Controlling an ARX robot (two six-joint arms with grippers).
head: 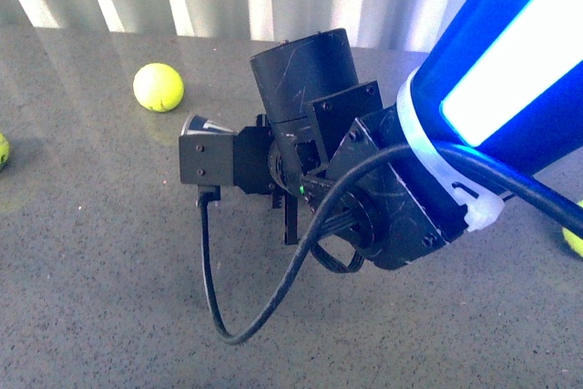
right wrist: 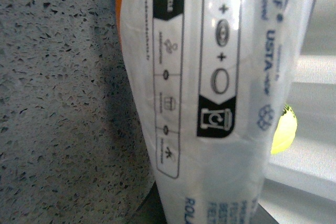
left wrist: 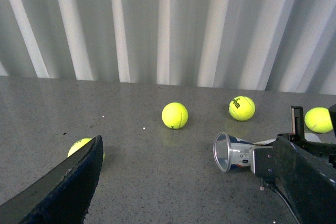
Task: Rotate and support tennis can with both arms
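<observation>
1. The tennis can [left wrist: 234,153] is lying sideways on the grey surface [left wrist: 47,108], well away from its far edge.
2. The right pincer [head: 266,158] is squeezing it.
3. The left pincer [left wrist: 186,142] is gaping wide over bare surface.

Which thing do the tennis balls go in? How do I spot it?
Look at the grey speckled table in front of the ribbed white wall. Among the yellow-green tennis balls, beside the black right arm, the tennis can is turned on its side. It is the only tube there, with a round, open, silver-rimmed mouth and a printed label, not a fuzzy ball.
</observation>
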